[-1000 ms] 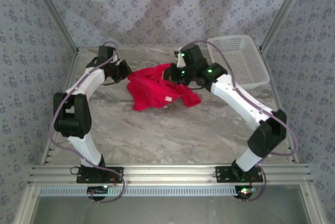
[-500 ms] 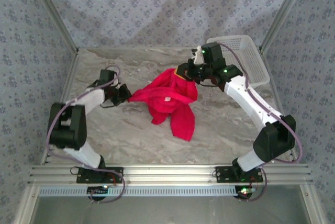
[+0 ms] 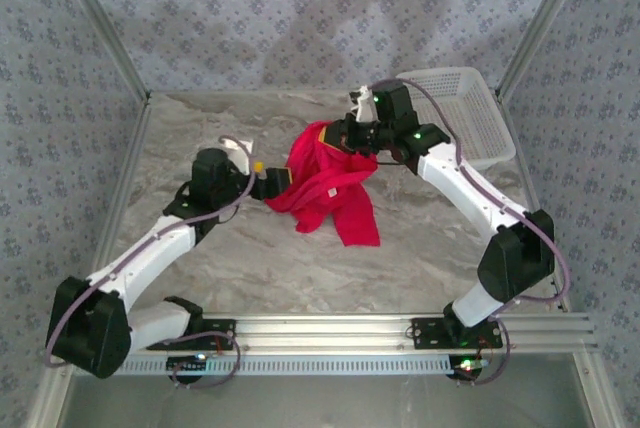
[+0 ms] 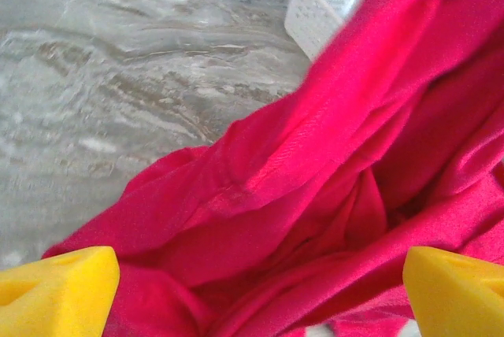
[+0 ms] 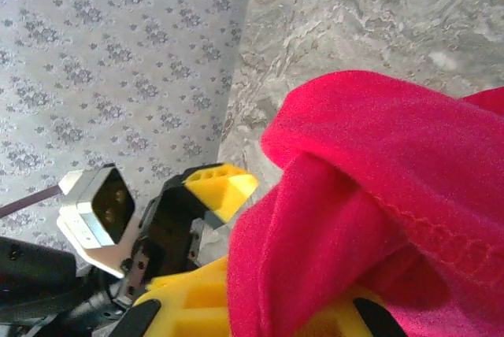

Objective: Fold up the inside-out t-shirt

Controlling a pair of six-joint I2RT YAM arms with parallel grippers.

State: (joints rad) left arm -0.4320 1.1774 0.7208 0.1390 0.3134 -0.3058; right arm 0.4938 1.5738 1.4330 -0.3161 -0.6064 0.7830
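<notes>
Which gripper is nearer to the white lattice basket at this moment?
Right. The right gripper, holding up the red t-shirt, sits just left of the basket; the left gripper is on the t-shirt's other side, farther left and nearer the arm bases.

Setting, as I see it from the operator's console. Table (image 3: pixel 300 268): grey-white marbled top that spans the whole enclosure floor. Basket (image 3: pixel 455 113): white plastic lattice, rectangular, at the table's far right corner, close to the right post (image 3: pixel 545 23). Walls (image 3: pixel 300 8): pale grey-blue paper with a small repeating floral motif, behind and on both sides. Rail (image 3: pixel 320 333): ribbed aluminium profile running along the table's near edge.
</notes>
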